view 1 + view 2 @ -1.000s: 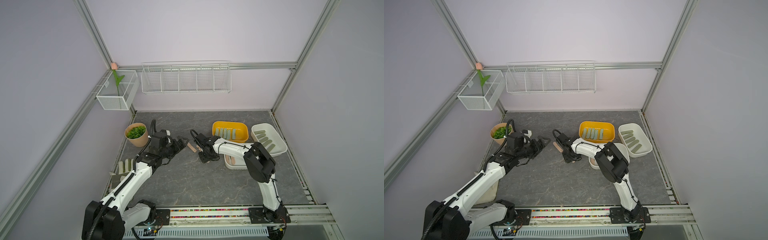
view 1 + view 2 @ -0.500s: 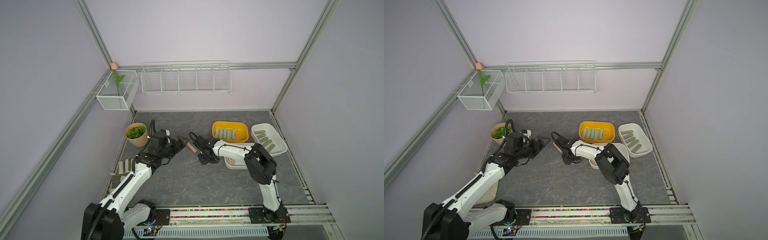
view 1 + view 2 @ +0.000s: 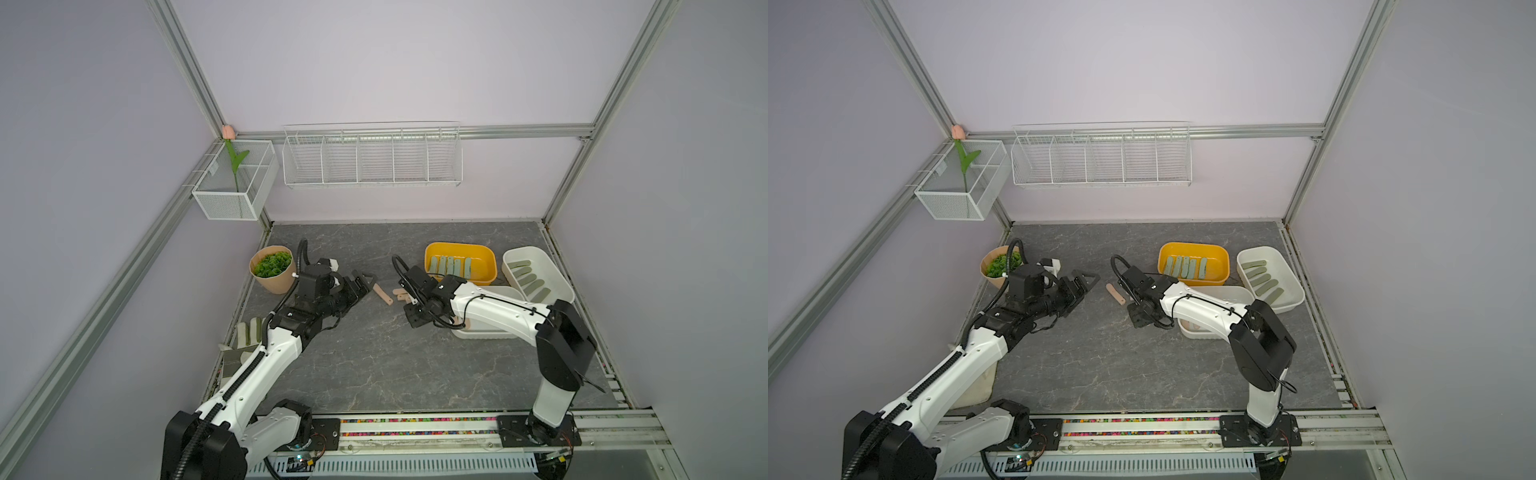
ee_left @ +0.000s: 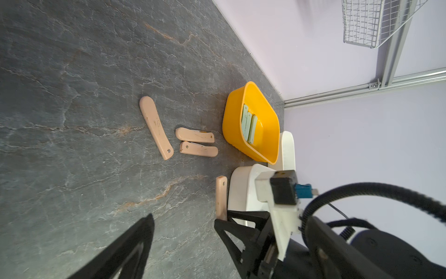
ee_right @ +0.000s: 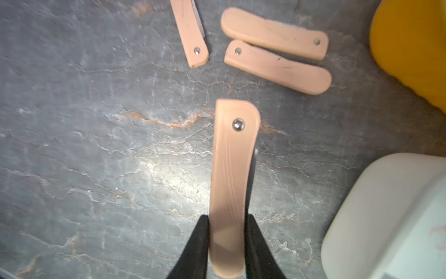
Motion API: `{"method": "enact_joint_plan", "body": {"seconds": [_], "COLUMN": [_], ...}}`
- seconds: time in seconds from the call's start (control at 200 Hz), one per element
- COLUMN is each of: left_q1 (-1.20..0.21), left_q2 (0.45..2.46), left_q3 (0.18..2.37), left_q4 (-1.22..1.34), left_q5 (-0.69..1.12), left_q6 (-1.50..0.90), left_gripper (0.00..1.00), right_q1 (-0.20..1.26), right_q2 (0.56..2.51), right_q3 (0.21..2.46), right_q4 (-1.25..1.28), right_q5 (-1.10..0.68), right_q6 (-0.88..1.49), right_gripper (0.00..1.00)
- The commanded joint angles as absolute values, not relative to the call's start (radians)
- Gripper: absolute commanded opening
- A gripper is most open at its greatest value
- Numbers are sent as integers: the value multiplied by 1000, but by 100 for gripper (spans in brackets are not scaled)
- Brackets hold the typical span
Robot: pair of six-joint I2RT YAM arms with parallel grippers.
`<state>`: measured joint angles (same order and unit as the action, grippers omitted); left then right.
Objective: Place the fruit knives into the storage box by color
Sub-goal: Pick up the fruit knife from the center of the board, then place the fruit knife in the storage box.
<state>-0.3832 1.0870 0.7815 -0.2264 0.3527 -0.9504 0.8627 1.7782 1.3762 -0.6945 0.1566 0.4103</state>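
Pinching a peach-pink fruit knife (image 5: 235, 157) near its rounded end, the right gripper (image 5: 226, 224) is clearest in its own wrist view. Two black fingers press on the narrow edges of the folded handle, which is smooth and slightly curved, with a steel rivet by its squarer free tip. Past that tip, three loose peach-pink knives (image 5: 277, 67) lie flat on the grey marbled table (image 5: 96, 145), two side by side and one apart. A glossy yellow tub (image 5: 410, 48) and a matte white tub (image 5: 386, 217) show only their outer walls.

In both top views the left gripper (image 3: 365, 286) hangs with its fingers spread wide, left of the loose knives and apart from them. Only these views show the olive knives (image 3: 528, 278), fanned in a second white tub (image 3: 559, 286) at far right. The right arm covers the gripped knife and part of the loose ones.

The left wrist view looks into the yellow tub, where mint-teal knives (image 4: 249, 125) stand in a row. It also shows the same peach-pink fruit knife from outside, jutting from the right gripper just beside the white tub. Both black fingers (image 4: 135, 244) of the left gripper are a blur.
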Motion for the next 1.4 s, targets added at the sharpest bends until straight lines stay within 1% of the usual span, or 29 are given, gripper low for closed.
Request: {"method": "enact_joint_plan", "body": {"seconds": [0.0, 0.155, 0.355, 0.59, 0.72, 0.86, 1.165, 1.395], "left_q1": [-416, -502, -610, -679, -698, -706, -708, -709], "left_q2": [1105, 1170, 1284, 1387, 1418, 1430, 1419, 1417], "left_q3": [818, 864, 940, 1011, 1033, 1039, 1040, 1029], "left_q4": [-186, -167, -140, -120, -117, -115, -126, -124], "left_q5": [351, 325, 300, 296, 297, 296, 293, 293], "left_q6": [-976, -980, -980, -981, -982, -982, -977, -971], "left_gripper": [99, 99, 99, 99, 99, 99, 99, 99], "right_q1": [823, 740, 604, 445, 388, 362, 346, 332], "right_q2": [1703, 1612, 1496, 1404, 1415, 1461, 1582, 1621], "right_q3": [1342, 1276, 1135, 971, 934, 928, 956, 971], "right_q4": [-690, -682, -665, -622, -598, -581, -542, -531], "right_q5": [150, 128, 94, 35, -8, -35, -31, -29], "right_q6": [418, 407, 381, 345, 316, 287, 290, 288], "right_gripper": [25, 25, 25, 25, 25, 25, 23, 23]}}
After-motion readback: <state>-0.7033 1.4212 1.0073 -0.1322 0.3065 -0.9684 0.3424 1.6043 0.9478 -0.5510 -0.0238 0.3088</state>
